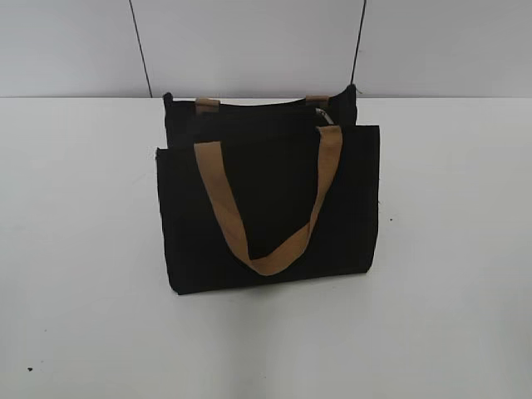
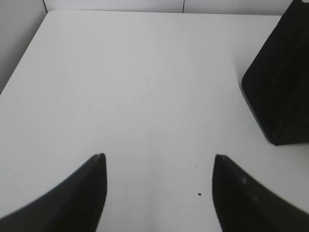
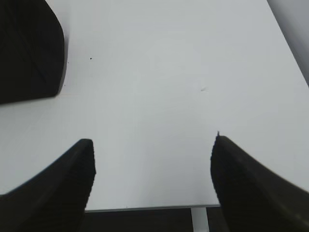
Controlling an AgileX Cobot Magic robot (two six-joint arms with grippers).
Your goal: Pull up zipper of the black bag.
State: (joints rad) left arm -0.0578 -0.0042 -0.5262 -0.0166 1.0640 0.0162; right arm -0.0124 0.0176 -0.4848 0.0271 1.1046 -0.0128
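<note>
Both end effectors hang over bare white counter with their jaws spread wide and nothing between them. From the left wrist view, the left end effector sits well apart from the black bag, whose corner shows at the right edge. From the right wrist view, the right end effector sees a corner of the bag at upper left. Seen from the exterior view, the bag stands upright mid-counter, a tan strap draped down its front. A small silvery pull tab of the zipper lies near the top right end.
</note>
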